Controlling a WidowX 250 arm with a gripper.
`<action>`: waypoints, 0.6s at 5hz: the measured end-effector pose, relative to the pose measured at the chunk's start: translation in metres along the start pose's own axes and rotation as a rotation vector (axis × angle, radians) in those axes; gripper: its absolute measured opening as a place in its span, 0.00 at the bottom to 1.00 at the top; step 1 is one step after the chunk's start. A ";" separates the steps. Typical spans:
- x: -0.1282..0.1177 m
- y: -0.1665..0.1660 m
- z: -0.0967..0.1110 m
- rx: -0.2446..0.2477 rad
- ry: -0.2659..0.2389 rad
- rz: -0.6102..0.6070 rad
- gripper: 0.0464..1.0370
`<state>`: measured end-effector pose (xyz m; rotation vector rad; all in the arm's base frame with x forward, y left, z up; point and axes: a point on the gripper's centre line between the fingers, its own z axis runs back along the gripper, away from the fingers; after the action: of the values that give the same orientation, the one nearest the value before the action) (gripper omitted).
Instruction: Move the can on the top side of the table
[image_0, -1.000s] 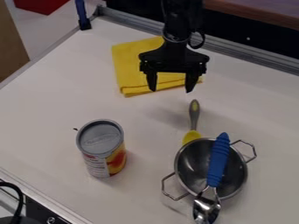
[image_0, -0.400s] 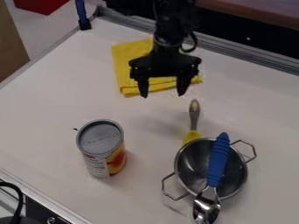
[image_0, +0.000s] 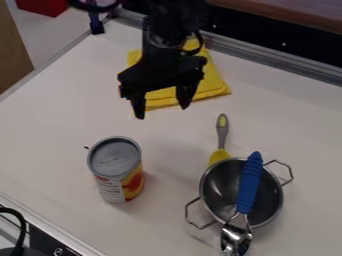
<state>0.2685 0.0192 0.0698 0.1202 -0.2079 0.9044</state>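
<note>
Can (image_0: 115, 170): upright on the bench (image_0: 53, 112), near left, grey lid up.
Hand (image_0: 161, 112): open, fingers parted, holding nothing; hangs in front of the yellow cloth (image_0: 212, 82), beyond the can and to its right.
Grip, advised: centre over the lid, one finger to each side, wrist square; descend straight, close on the body below the rim, firmly enough for a smooth, probably heavy cylinder.
Far side, likely destination: lift clear before travel; set down level on bare surface beside the cloth.
Metal pot (image_0: 229, 192): near right; give it room.
</note>
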 end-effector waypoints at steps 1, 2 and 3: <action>-0.025 0.034 -0.003 0.051 0.035 0.010 0.96; -0.036 0.058 -0.005 0.039 0.083 -0.045 0.96; -0.051 0.078 -0.004 0.041 0.137 -0.054 0.96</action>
<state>0.1768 0.0286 0.0550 0.1014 -0.0582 0.8595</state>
